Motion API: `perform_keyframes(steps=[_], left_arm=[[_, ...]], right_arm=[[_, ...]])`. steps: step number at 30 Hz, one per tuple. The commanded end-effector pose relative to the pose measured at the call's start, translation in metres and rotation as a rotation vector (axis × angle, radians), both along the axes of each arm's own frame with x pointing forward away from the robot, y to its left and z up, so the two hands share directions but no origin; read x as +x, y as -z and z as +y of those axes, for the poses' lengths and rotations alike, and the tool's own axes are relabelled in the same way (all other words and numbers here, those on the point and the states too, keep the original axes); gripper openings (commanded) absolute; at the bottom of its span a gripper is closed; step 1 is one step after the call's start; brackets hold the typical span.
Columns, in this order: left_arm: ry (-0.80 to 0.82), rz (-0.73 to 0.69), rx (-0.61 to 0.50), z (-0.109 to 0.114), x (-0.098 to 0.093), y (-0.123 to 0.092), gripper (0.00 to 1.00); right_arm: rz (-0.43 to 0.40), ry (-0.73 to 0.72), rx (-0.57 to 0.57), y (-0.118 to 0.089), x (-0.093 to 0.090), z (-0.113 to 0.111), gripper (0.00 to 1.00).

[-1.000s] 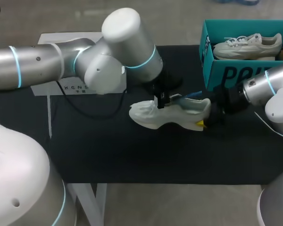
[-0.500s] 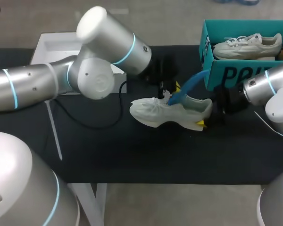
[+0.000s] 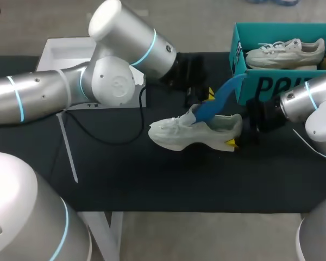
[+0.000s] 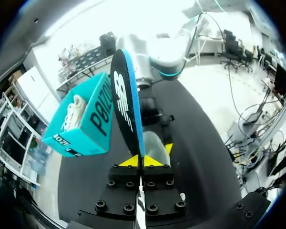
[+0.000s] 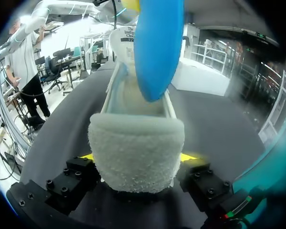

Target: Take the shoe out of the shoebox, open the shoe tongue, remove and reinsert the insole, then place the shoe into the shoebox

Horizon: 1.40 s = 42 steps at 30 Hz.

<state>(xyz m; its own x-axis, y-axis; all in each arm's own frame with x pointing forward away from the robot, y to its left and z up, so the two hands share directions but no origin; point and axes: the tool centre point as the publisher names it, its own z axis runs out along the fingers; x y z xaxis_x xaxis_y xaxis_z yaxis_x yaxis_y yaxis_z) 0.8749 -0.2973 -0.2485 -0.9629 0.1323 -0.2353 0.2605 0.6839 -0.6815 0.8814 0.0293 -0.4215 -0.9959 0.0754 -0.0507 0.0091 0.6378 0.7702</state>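
A white shoe [image 3: 190, 133] stands upright on the black table, toe toward my left arm. My right gripper [image 3: 237, 134] holds its heel; in the right wrist view the fuzzy heel [image 5: 136, 152] fills the gap between the two fingers [image 5: 86, 156]. My left gripper [image 3: 205, 98] hangs above the shoe's opening, shut on a blue insole [image 3: 220, 98]. The insole slants upward toward the shoebox, its lower end still at the shoe's opening. In the left wrist view the insole [image 4: 126, 107] stands edge-on from the closed fingertips [image 4: 133, 161]. The teal shoebox [image 3: 261, 84] stands at the back right.
A second pale shoe [image 3: 285, 53] lies inside the shoebox. A white tray [image 3: 65, 51] sits at the back left, partly behind my left arm. A black cable [image 3: 98, 133] loops across the mat left of the shoe.
My left gripper has risen from the shoe, drawing the blue insole up and out until most of it stands clear. The right gripper and the shoe have stayed put.
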Motion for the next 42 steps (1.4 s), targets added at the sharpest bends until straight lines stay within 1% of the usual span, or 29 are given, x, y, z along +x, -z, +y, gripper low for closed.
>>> perform_keyframes(steps=[1, 3, 7, 8, 10, 11, 26, 29, 30, 31, 33, 36, 37, 42], left_arm=[[0.099, 0.106, -0.09, 0.01, -0.006, -0.047, 0.0], [0.133, 0.164, -0.143, 0.008, -0.014, -0.068, 0.0], [0.162, 0.285, -0.205, 0.011, -0.031, -0.101, 0.0], [0.179, 0.332, -0.238, 0.013, -0.036, -0.109, 0.0], [0.198, 0.38, -0.29, 0.02, -0.045, -0.125, 0.0], [0.219, 0.418, -0.335, 0.023, -0.052, -0.133, 0.0], [0.219, 0.418, -0.335, 0.023, -0.052, -0.133, 0.0], [0.249, 0.555, -0.492, 0.017, -0.075, -0.137, 0.0], [0.248, 0.618, -0.524, 0.016, -0.083, -0.139, 0.0], [0.257, 0.641, -0.556, 0.015, -0.093, -0.143, 0.0], [0.282, 0.733, -0.604, 0.015, -0.111, -0.148, 0.0], [0.296, 0.819, -0.633, 0.016, -0.135, -0.156, 0.0], [0.292, 0.812, -0.619, 0.016, -0.141, -0.16, 0.0], [0.312, 0.888, -0.604, 0.014, -0.175, -0.18, 0.0]], right_arm=[[-0.001, 0.001, -0.002, 0.0, 0.0, 0.001, 0.0], [-0.001, 0.001, -0.002, 0.0, 0.0, 0.001, 0.0], [-0.001, 0.001, -0.002, 0.0, 0.0, 0.001, 0.0], [-0.001, 0.001, -0.002, 0.0, 0.0, 0.001, 0.0], [-0.001, 0.001, -0.002, 0.0, 0.0, 0.001, 0.0], [-0.001, 0.001, -0.002, 0.0, 0.0, 0.001, 0.0], [-0.001, 0.001, -0.002, 0.0, 0.0, 0.001, 0.0], [-0.001, 0.001, -0.002, 0.0, 0.0, 0.001, 0.0], [-0.001, 0.001, -0.002, 0.0, 0.0, 0.001, 0.0], [-0.001, 0.001, -0.002, 0.0, 0.0, 0.001, 0.0], [-0.001, 0.001, -0.002, 0.0, 0.0, 0.001, 0.0], [-0.001, 0.001, -0.002, 0.0, 0.0, 0.001, 0.0], [-0.001, 0.001, -0.002, 0.0, 0.0, 0.001, 0.0], [-0.001, 0.001, -0.002, 0.0, 0.0, 0.001, 0.0]])
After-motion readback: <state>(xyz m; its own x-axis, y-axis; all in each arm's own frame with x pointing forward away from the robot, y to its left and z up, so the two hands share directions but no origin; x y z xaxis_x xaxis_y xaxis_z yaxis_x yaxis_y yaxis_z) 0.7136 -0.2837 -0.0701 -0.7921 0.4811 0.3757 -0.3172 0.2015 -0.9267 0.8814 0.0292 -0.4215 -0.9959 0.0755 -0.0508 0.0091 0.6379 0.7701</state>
